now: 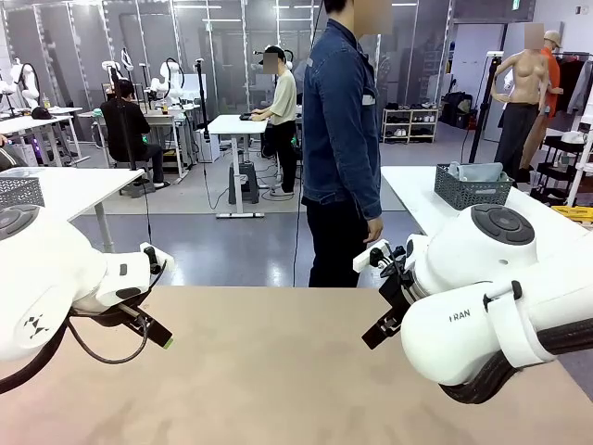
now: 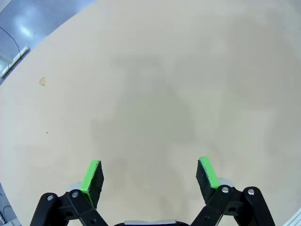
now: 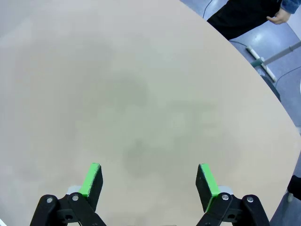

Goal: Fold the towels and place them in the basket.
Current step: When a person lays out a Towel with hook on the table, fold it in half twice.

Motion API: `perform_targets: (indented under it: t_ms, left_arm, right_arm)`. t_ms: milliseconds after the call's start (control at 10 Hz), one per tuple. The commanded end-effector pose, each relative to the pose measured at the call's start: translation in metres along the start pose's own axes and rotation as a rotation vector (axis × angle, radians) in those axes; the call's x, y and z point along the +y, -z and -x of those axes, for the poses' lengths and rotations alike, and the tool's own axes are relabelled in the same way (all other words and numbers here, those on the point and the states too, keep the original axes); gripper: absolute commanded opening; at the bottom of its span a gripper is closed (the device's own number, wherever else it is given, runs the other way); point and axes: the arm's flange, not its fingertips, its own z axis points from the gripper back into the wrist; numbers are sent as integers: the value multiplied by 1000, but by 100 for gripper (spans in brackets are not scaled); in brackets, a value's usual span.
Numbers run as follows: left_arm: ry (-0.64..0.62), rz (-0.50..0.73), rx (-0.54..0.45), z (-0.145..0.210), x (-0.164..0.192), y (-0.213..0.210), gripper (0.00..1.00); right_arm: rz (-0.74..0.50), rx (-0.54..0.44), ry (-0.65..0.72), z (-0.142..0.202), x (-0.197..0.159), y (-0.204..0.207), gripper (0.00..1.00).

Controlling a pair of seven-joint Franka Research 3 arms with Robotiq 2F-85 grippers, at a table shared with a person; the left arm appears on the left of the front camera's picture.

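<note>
Left gripper [image 2: 150, 175]: jaws apart, holding nothing. Right gripper [image 3: 149, 178]: likewise. Basket [image 1: 472, 188] holding grey-blue towels [image 1: 478, 171]: white side table, right of centre, well apart from both. Judged: folding probably not yet begun.

The white left arm [image 1: 56, 273] reaches in over the left side of the pale beige worktop [image 1: 278, 380]. Its wrist is bent so that the black two-finger left jaws slant down and inward toward the worktop's middle, held above the surface. The white right arm [image 1: 482, 324] mirrors it over the worktop's right side, the right jaws also slanting down toward the middle. In the left wrist view the green pads [image 2: 92, 176] stand wide apart, gripping nothing. In the right wrist view the green pads [image 3: 92, 179] are spread equally wide and empty above the worktop.
</note>
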Motion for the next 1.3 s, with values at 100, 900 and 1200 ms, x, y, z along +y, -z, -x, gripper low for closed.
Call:
perform_targets:
  t_ms: [100,900,1200]
  left_arm:
    - [0,0,0,0,0,0,100]
    - [-44,135,-42,-65,30,-180,100]
    - [-78,176,-117,-70,45,-284,100]
  right_arm:
    - [0,0,2,0,0,0,100]
    - [-141,9,69,-68,-59,-204,100]
    - [-217,-58,75,-65,-87,-290,100]
